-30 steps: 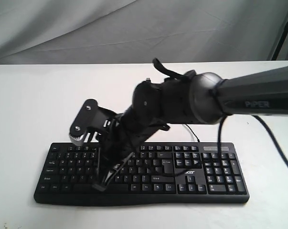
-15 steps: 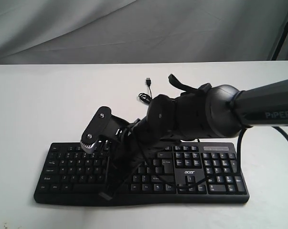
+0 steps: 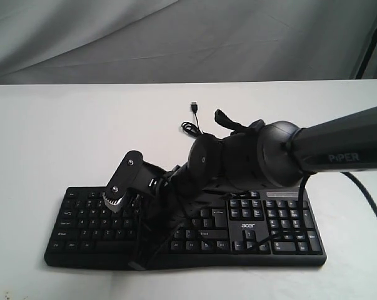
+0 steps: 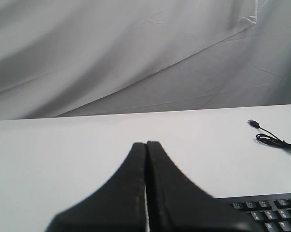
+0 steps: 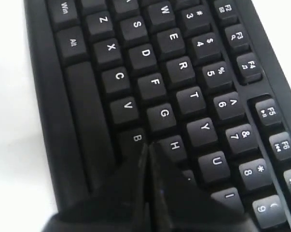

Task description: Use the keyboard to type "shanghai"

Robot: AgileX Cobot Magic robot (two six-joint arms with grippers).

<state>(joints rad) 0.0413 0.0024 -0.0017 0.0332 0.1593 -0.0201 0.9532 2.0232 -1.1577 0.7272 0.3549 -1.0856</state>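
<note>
Right end effector (image 5: 146,151): jaws closed, nothing held, tips down on Acer keyboard (image 3: 288,222) btwn B key (image 5: 135,139) and H key (image 5: 174,145); contact unconfirmed. Left end effector (image 4: 146,147): closed, empty, keyboard beside it on tabletop (image 3: 50,137).

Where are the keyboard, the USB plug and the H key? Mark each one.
keyboard (image 3: 288,222), exterior view, on its number pad.
USB plug (image 3: 193,107), exterior view, on the plug's body.
H key (image 5: 174,146), right wrist view, on the keycap's legend.
</note>
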